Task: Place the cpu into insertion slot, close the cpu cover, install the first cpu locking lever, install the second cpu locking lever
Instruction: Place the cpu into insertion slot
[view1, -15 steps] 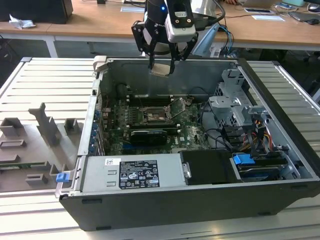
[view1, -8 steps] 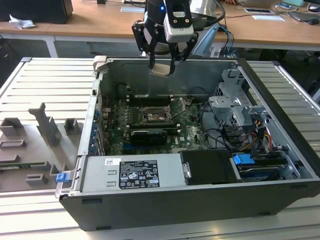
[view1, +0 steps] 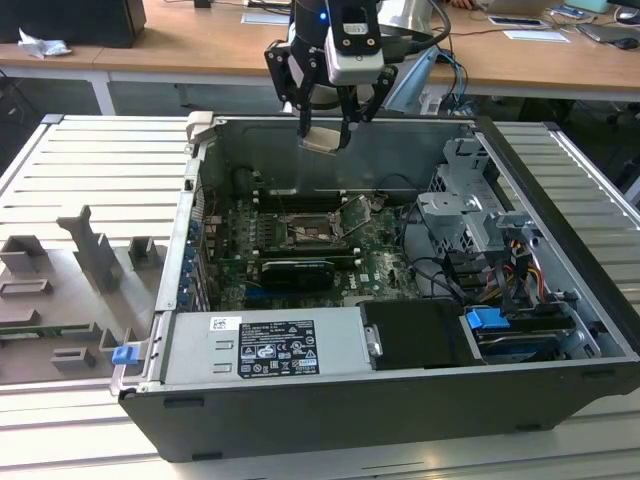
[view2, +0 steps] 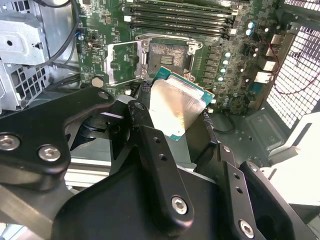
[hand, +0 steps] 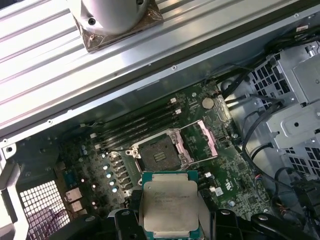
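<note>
Jaws of the single gripper (view1: 322, 134) are shut down to chip width, pinching one chip (view1: 323, 141) by two opposite edges, in the air above the open computer case (view1: 350, 425). In the exterior view, one bare socket (view1: 303, 230) sits at the chip's 6 o'clock, and one cover (view1: 358, 212) stands raised at the socket's 2 o'clock

Arm (view1: 352, 35) vertical, wrist downward, black fingers (view1: 301, 110) tight on the cpu (view1: 322, 138) edges.
</note>
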